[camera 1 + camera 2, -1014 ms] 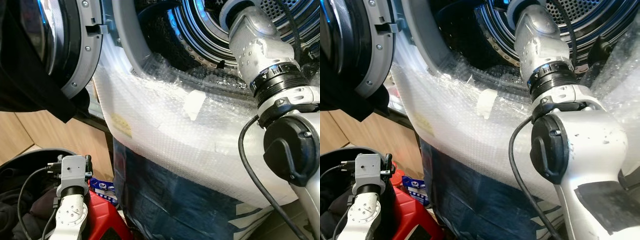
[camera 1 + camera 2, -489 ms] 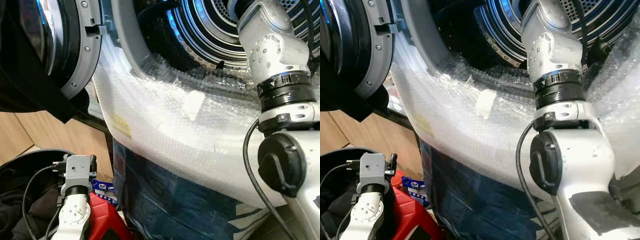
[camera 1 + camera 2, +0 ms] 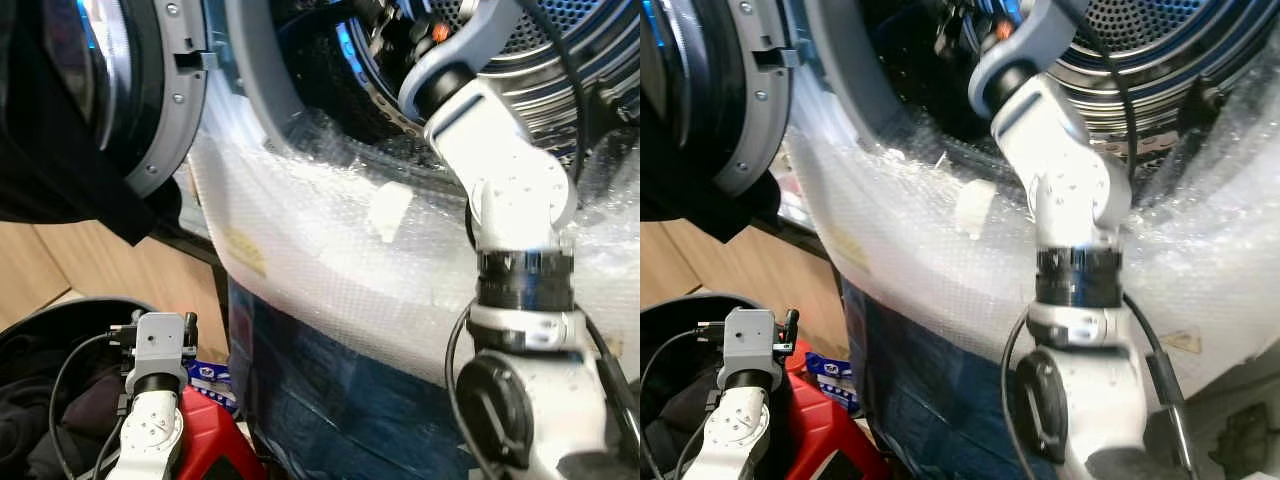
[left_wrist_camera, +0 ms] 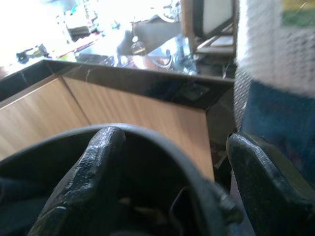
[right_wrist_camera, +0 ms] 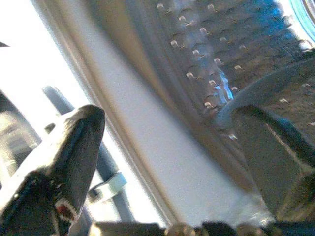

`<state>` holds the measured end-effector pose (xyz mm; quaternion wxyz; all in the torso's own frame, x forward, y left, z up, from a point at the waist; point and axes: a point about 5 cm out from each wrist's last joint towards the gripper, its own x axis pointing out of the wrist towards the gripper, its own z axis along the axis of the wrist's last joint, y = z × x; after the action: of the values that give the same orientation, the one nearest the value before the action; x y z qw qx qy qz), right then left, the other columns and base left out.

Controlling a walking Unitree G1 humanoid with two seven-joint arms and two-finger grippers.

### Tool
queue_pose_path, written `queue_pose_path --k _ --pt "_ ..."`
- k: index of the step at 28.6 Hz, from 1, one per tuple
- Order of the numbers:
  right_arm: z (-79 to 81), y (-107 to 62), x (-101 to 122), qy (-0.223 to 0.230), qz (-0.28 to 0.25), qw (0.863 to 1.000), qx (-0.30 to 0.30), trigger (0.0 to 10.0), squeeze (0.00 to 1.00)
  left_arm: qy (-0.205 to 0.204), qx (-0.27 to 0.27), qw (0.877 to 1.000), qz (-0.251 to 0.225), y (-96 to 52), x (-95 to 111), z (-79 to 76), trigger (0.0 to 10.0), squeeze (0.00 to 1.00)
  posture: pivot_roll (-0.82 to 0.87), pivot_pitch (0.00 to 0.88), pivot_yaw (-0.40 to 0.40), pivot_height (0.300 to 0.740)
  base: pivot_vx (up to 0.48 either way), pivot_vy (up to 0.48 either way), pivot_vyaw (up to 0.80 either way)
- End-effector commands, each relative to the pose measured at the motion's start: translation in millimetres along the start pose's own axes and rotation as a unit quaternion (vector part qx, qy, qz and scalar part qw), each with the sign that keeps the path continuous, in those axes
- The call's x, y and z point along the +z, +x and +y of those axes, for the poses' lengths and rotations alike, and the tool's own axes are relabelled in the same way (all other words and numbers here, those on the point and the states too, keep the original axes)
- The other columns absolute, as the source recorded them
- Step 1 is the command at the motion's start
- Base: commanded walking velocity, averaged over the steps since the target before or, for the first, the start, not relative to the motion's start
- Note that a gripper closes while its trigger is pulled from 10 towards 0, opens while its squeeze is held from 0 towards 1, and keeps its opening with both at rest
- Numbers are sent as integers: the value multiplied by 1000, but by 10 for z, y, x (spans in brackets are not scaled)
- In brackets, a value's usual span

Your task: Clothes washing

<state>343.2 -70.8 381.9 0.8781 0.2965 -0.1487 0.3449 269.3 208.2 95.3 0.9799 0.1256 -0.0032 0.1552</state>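
The right gripper [image 5: 167, 162] reaches into the perforated steel drum [image 3: 560, 60] of the bubble-wrapped washing machine [image 3: 330, 250], fingers spread wide and empty. The left gripper [image 4: 172, 182] hangs, fingers wide apart, over the round black laundry basket [image 3: 60, 320] holding dark clothes [image 3: 60, 420].

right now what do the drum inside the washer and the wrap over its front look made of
The drum looks like polished metal, probably stainless steel: it is shiny, ribbed and punched with small holes. The wrap looks like clear plastic bubble wrap: a translucent whitish sheet with a fine dotted texture, draped below the opening.
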Motion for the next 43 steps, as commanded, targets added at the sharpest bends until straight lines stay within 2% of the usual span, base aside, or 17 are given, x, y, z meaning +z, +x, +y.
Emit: queue_pose_path --k 1,4,5,7,9,11,13,15,17,23,27,31,34,36,37,42,43 --pt "165 -86 36 7 -4 999 43 10000 0 2 -4 1000 -5 -3 34 -15 10000 0 37 0 -51 740 0 0 0" --pt "230 -155 54 18 -13 998 67 10000 0 2 -4 1000 -6 -5 36 -18 10000 0 33 0 -51 740 0 0 0" --pt "356 -253 78 28 -26 992 120 10000 0 2 -5 1000 -7 -4 38 -22 10000 0 34 0 -51 740 0 0 0" --pt "448 -354 44 31 -26 985 169 10000 0 1 -6 1000 -7 -2 38 -27 10000 0 34 0 -51 740 0 0 0" --pt "455 -387 4 29 -21 984 175 10000 0 1 -7 1000 -7 0 39 -32 10000 0 29 0 -49 740 0 0 0" --pt "398 -503 -213 -12 23 984 176 10000 0 1 -8 1000 -8 4 48 -43 10000 0 30 0 -51 740 0 0 0" --pt "364 -567 -300 -19 40 982 182 10000 0 0 -8 1000 -9 6 53 -43 10000 0 30 0 -51 740 0 0 0" --pt "304 -709 -463 -31 64 978 197 10000 0 1 -7 1000 -12 14 63 -37 10000 0 29 0 -52 740 0 0 0" --pt "260 -863 -651 -74 80 969 221 10000 0 0 -5 1000 -14 16 73 -33 10000 0 26 0 -52 740 0 0 0" --pt "203 -1234 -953 -6 123 959 255 10000 0 0 -3 1000 -20 9 98 -22 10000 0 33 0 -52 740 0 0 0" --pt "149 -1472 -1112 -10 156 948 279 10000 0 2 -2 1000 -21 12 104 -9 10000 0 26 0 -47 740 0 0 0" --pt "46 -1740 -1393 -18 224 931 288 10000 0 3 -5 1000 -22 20 108 -17 10000 0 21 0 -45 740 0 0 0" --pt "-84 -1912 -1594 -24 275 923 270 10000 0 2 -5 1000 -24 28 125 -25 10000 0 22 0 -45 740 0 0 0" --pt "-305 -2080 -1810 -40 320 920 221 10000 0 2 -5 1000 -26 27 132 -21 10000 0 24 0 -46 740 0 0 0" --pt "-305 -2080 -1810 -40 320 920 221 10000 0 2 -5 1000 -26 27 132 -21 10000 0 24 0 -46 740 0 0 0" --pt "-873 -2428 -2218 -53 388 919 51 10000 0 3 0 999 -32 23 171 7 10000 0 34 0 -39 740 0 0 0" --pt "-873 -2428 -2218 -53 388 919 51 10000 0 3 0 999 -32 23 171 7 10000 0 34 0 -39 740 0 0 0"
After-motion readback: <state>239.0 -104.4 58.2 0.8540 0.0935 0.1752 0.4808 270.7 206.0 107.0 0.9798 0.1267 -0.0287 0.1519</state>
